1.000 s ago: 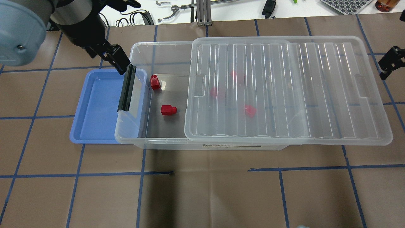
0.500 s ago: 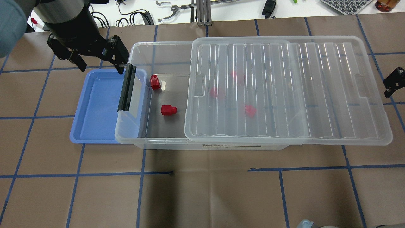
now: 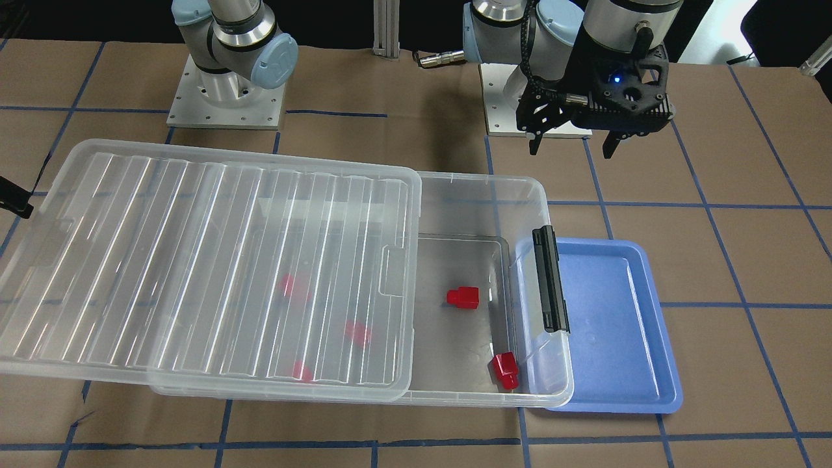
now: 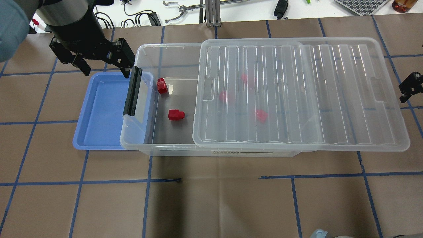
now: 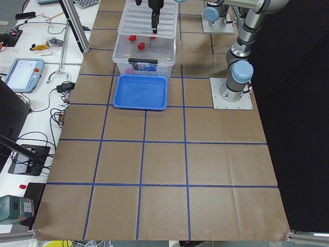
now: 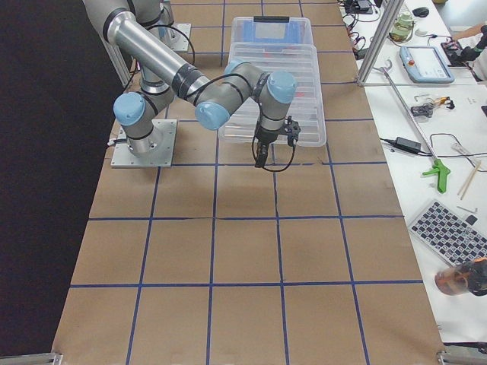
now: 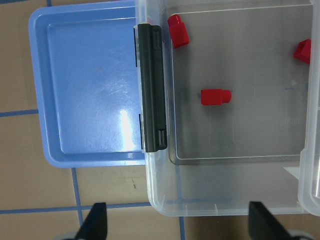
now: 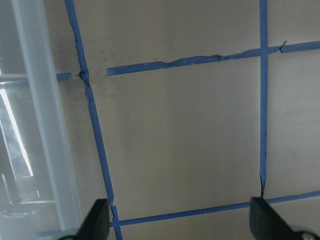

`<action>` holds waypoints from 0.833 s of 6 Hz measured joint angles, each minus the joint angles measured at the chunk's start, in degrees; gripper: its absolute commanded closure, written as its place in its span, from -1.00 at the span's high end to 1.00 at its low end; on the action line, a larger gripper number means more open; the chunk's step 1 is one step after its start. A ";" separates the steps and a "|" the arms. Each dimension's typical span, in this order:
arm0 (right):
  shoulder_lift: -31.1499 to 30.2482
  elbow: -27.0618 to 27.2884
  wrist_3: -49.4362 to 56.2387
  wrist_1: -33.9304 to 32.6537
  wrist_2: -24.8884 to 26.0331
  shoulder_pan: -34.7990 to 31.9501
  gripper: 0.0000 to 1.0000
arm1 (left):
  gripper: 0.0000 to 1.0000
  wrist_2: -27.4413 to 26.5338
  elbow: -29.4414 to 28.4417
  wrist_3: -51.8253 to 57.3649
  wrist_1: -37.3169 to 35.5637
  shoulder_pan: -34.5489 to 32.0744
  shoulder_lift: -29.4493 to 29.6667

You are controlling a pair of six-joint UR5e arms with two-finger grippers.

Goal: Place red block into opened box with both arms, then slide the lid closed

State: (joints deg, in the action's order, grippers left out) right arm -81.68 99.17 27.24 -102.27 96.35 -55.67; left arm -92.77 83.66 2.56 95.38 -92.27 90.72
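The clear box lies across the table with its black latch bar on the left end. The ribbed clear lid covers the box's right part and overhangs its right end; the left part is uncovered. Two red blocks lie on the uncovered floor, and three more show blurred under the lid. My left gripper hangs open and empty behind the latch end. My right gripper is open beside the lid's right end, holding nothing; its fingertips stand wide apart.
A blue tray sits partly under the box's latch end. Blue tape lines grid the brown table cover. Tools and cables lie on the white bench beyond the far edge. Both arm bases stand in front of the box.
The left gripper turned at the wrist and stayed in about the same place, its fingers now spread side to side. The right gripper shifted nearer along the lid's right end.
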 measured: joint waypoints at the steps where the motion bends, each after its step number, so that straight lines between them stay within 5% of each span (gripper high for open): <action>1: -0.26 0.51 0.00 0.18 -0.07 -0.21 1.00 | 0.96 1.24 0.36 0.20 -0.10 0.36 -0.01; 5: -1.03 2.47 -0.20 0.39 -2.39 -1.88 1.00 | 0.96 2.61 1.06 2.95 -0.28 2.21 -0.17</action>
State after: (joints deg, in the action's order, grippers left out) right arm -82.71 101.64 27.05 -101.88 93.96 -57.54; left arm -90.16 84.71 5.52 95.10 -90.06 90.55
